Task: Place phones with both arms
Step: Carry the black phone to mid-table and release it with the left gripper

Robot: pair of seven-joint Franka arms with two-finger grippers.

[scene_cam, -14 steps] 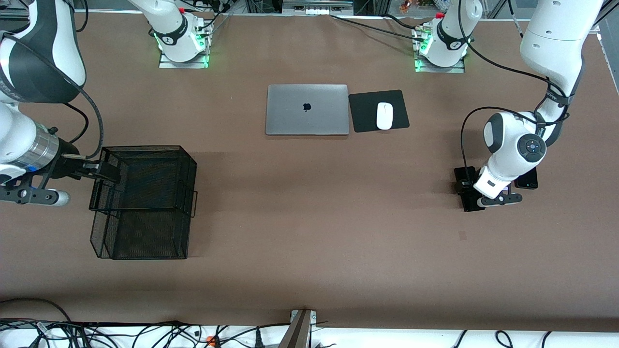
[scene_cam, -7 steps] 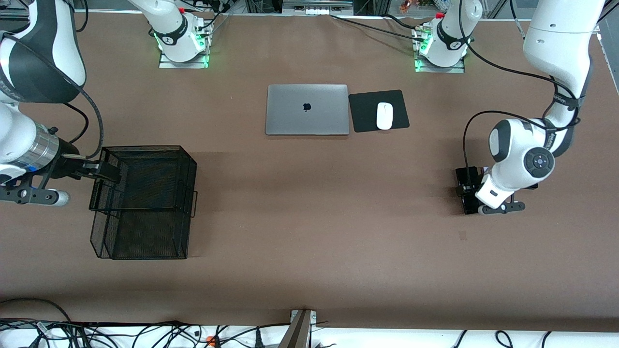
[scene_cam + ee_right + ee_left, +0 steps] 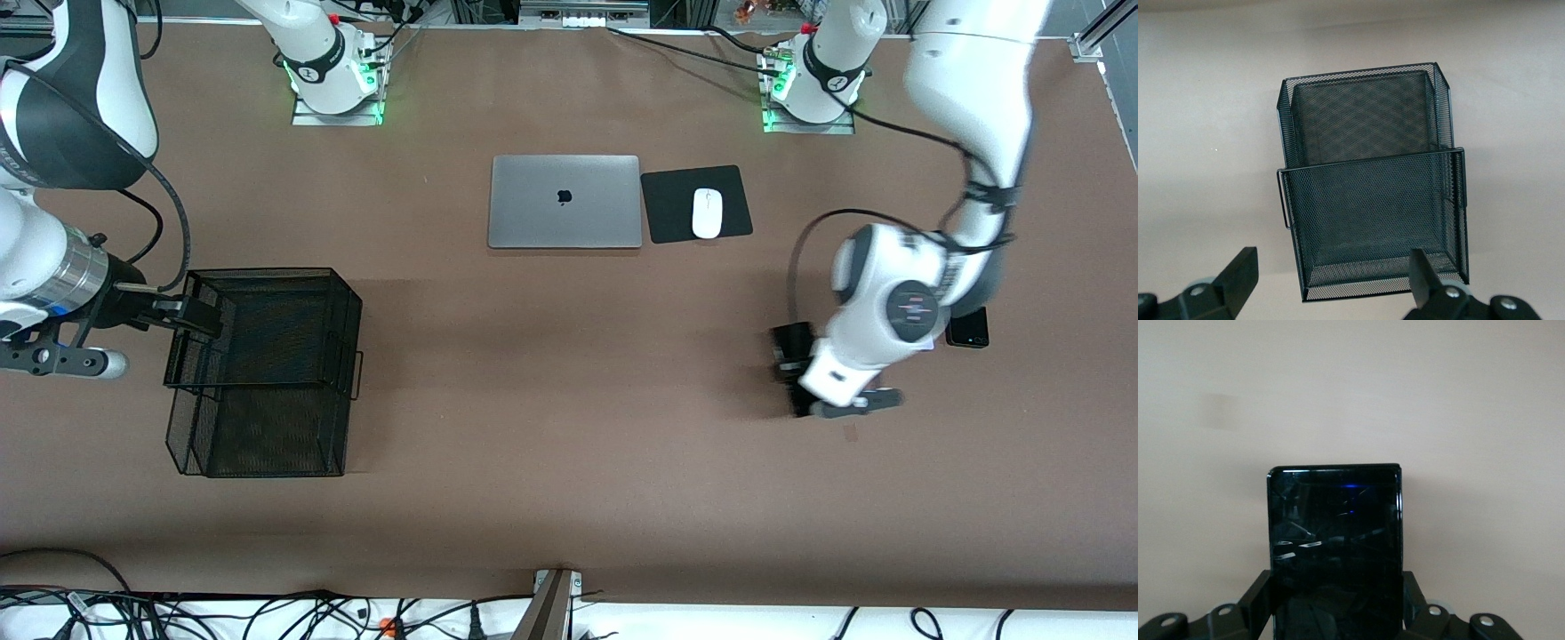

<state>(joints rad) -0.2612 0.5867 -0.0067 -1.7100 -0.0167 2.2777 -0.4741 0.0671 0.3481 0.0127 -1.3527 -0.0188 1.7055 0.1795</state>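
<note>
My left gripper is shut on a black phone and holds it over bare table toward the left arm's end. In the left wrist view the black phone with its cracked glass sits clamped in the left gripper, a finger against each long edge. A small black phone lies flat on the table beside the left arm's wrist. My right gripper hangs open at the rim of a black mesh basket. In the right wrist view the right gripper has nothing in it, and the basket lies below.
A shut grey laptop lies farther from the front camera, mid-table. Beside it is a black mouse pad with a white mouse on it. Cables run along the table's near edge.
The left arm has swung toward the middle of the table with the black phone in its grip, uncovering the small black phone. The right arm has not moved.
</note>
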